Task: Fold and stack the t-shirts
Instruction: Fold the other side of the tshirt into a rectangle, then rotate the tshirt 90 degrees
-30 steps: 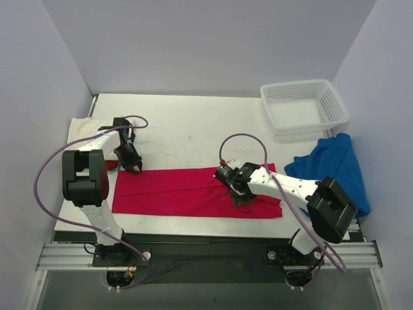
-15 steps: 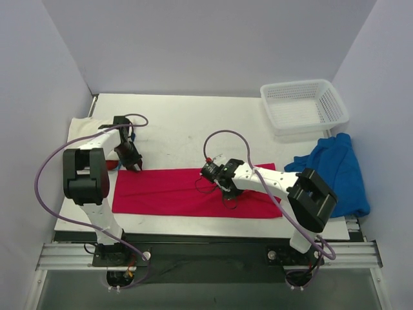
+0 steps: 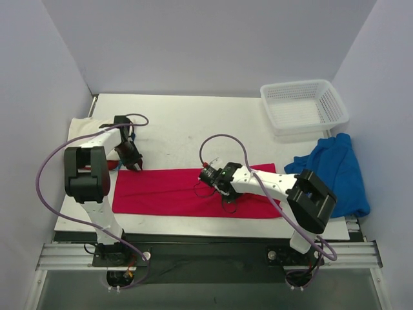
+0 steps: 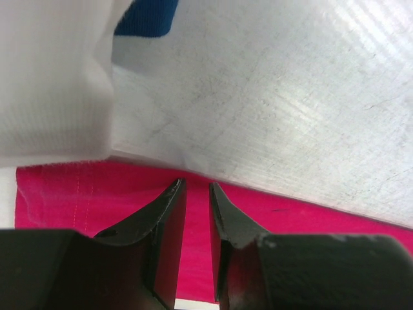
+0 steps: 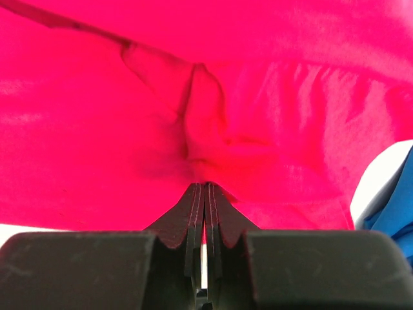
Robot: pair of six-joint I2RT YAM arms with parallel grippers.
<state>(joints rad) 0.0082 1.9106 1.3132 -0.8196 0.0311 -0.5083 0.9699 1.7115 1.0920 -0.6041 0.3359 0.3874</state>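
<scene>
**Red t-shirt lies in a long band; the lengthwise fold is in hand**

The red t-shirt [image 3: 168, 190] lies flat on the bench [image 3: 187, 129] as a long band running left to right along the near edge. It looks mostly folded lengthwise, so I judge the step in hand to be straightening and finishing that fold at the right part, with stacking not yet begun. The blue t-shirt [image 3: 335, 171] sits crumpled at the right edge of the bench. The cream t-shirt [image 3: 80, 127] lies at the far left. Neither is in a hand, and the basket [image 3: 303, 106] stands apart at the far right corner.

The right hand [image 3: 208, 175] is down on the band toward its right end. Its wrist view shows the fingers [image 5: 193, 206] closed together on a small raised ridge of red cloth, with creases running out from the pinch. The left hand [image 3: 135, 165] is at the band's far left corner. Its fingers [image 4: 173, 200] stand only narrowly apart, tips at the red edge just beside the cream cloth, and I see no cloth between them.

The next move seems to call for two things:
- The right hand arranges the bunched cloth at the right part, working toward the far edge, so that the band keeps its length.
- The left hand secures its corner so the band does not slide.

The pinch is small and takes a single ridge, so the cloth may drag or bunch rather than fold cleanly.
</scene>
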